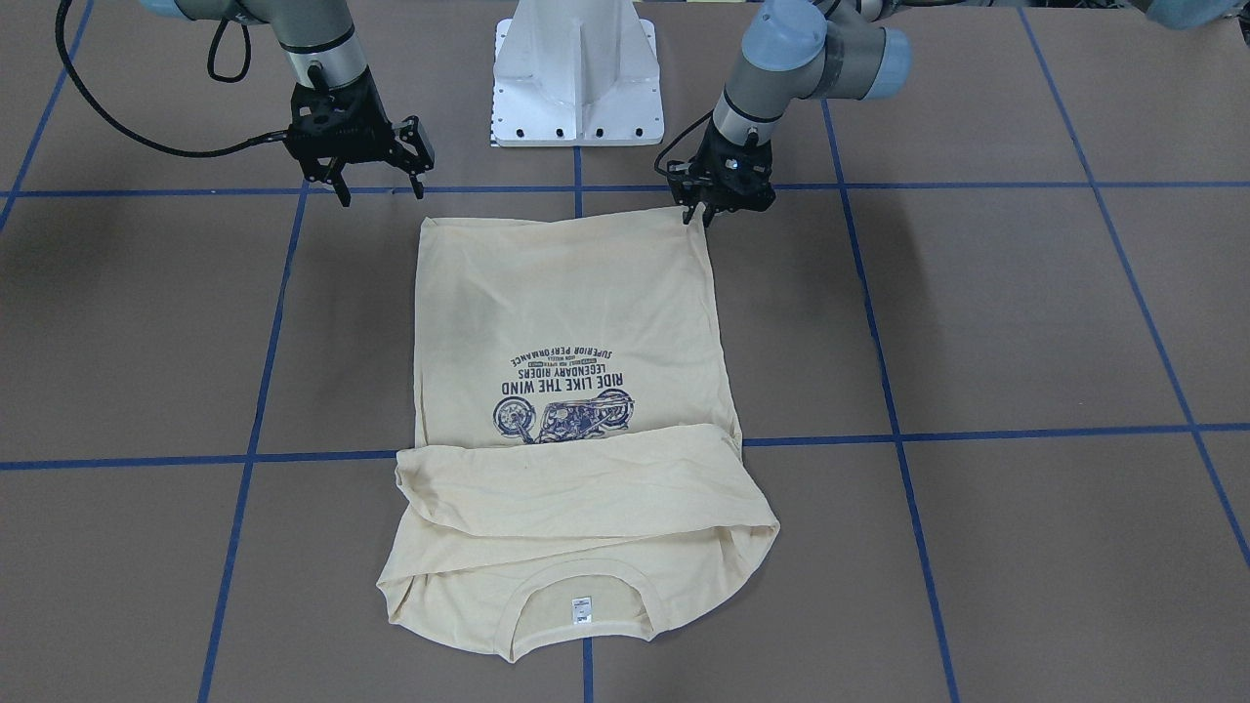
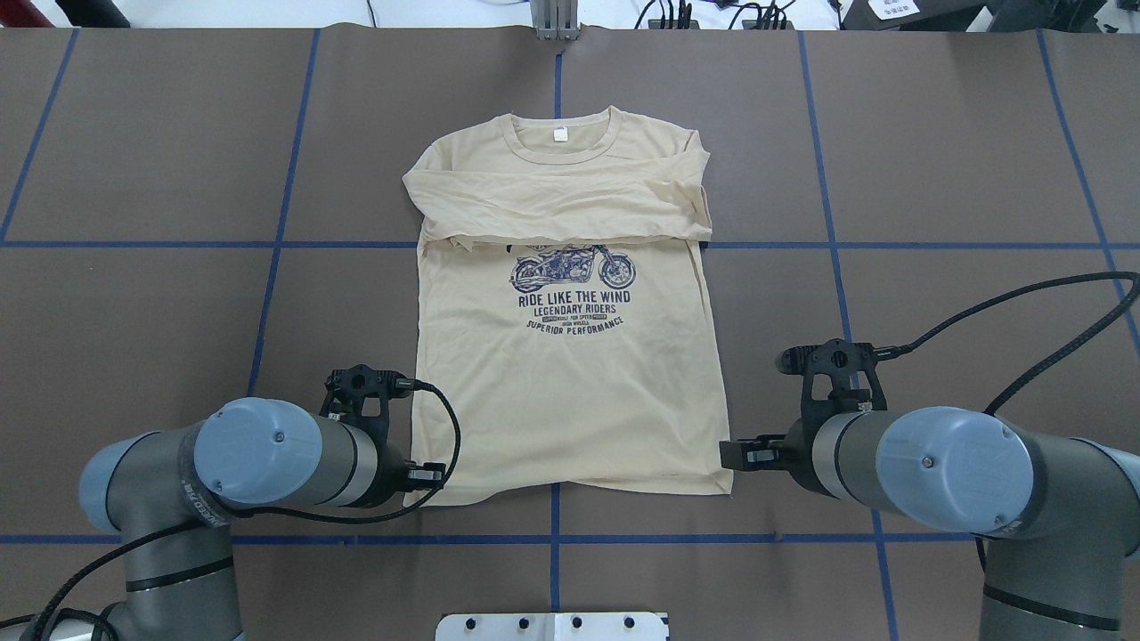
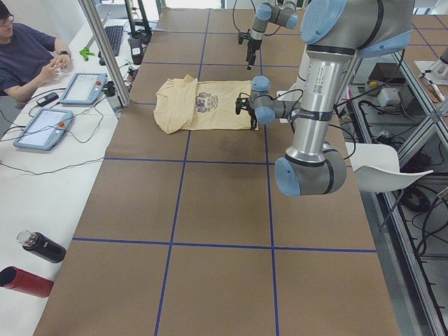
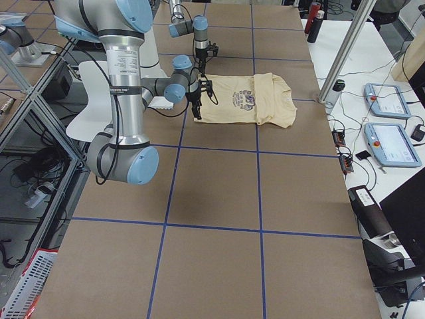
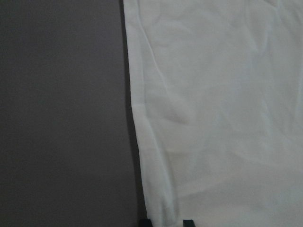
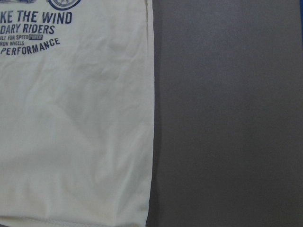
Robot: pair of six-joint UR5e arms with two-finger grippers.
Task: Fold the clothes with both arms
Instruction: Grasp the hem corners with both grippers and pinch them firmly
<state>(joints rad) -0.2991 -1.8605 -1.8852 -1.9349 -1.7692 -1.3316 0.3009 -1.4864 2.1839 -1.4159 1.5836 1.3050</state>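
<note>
Two arms, one shirt: the T-shirt (image 2: 570, 392) lay flat and print-up in the middle of the tabletop (image 2: 935, 178), sleeves crossed over the chest, collar away from the robot. The left gripper (image 1: 696, 213) sat at its hem corner, fingers drawn in narrow with cloth between them; whether they truly gripped, I could not tell. The right gripper (image 1: 381, 192) hung just off the other hem corner, fingers spread wide, holding nothing. My call: the step in hand was the hem-to-collar fold. It wanted the right down on its corner, both layers pinched, then an even lift with the hem kept taut. Containers? Only a black bottle (image 3: 40, 247) and a red bottle (image 3: 24, 281) on the side bench (image 3: 42, 203); contents unseen.
</note>
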